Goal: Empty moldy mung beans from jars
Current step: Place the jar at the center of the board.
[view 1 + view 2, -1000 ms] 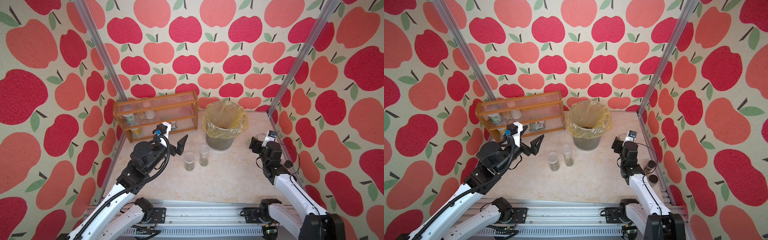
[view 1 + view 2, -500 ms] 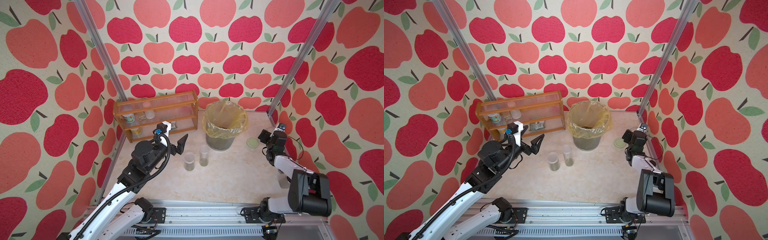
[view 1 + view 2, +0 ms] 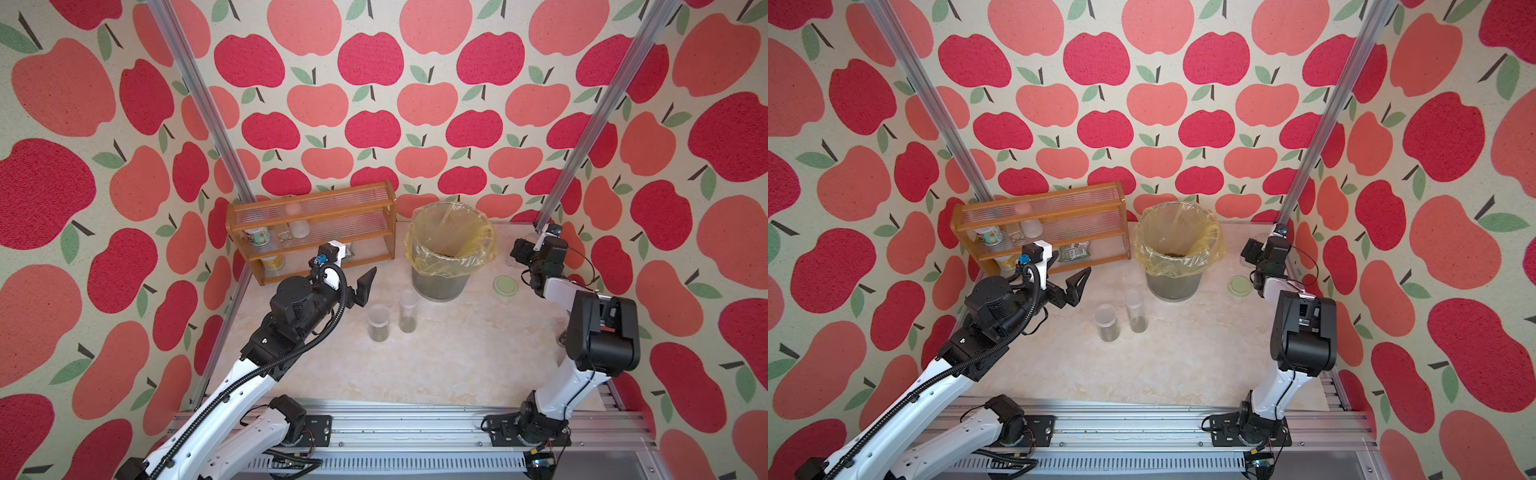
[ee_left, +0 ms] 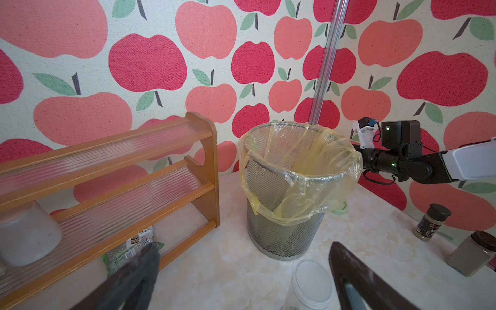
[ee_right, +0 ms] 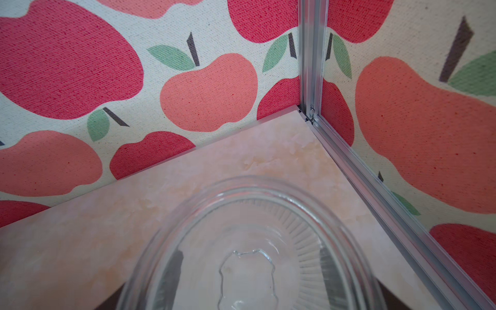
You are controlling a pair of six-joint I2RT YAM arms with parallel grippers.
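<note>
Since a second ago the right arm has folded up at the elbow and carried the right tool (image 5: 248,271) back into the counter's (image 3: 415,365) 1 o'clock corner. The pale green lid (image 3: 504,286), hidden under the tool then, now lies flat and alone at 2 o'clock, just right of the bin. The left arm has shifted slightly, but the short jar and the tall jar have not moved. The right tool is pinching the round-shouldered jar (image 5: 300,222). In the right wrist view its dark fingers (image 5: 171,268) show through the glass on both sides. The jar's ribbed base is clear and the marbled counter shows straight through it, with no grains visible. Whether the jar is upright or tipped cannot be told. The left tool (image 4: 243,247) hovers spread wide and holds nothing, at 10 o'clock between the wooden rack (image 3: 311,220) and the two cylinders. The short jar (image 3: 378,322) and the tall jar (image 3: 408,309) stand upright side by side, close but apart, near the counter's middle and just in front of the mesh bin (image 3: 436,286). Each has a low layer of dull olive mung beans (image 3: 378,333) in its bottom. The tall one's top looks white in the left wrist view. The bin, lined with a yellow bag, stands at 12 o'clock, and a dark scatter of grains lies inside the bag.
</note>
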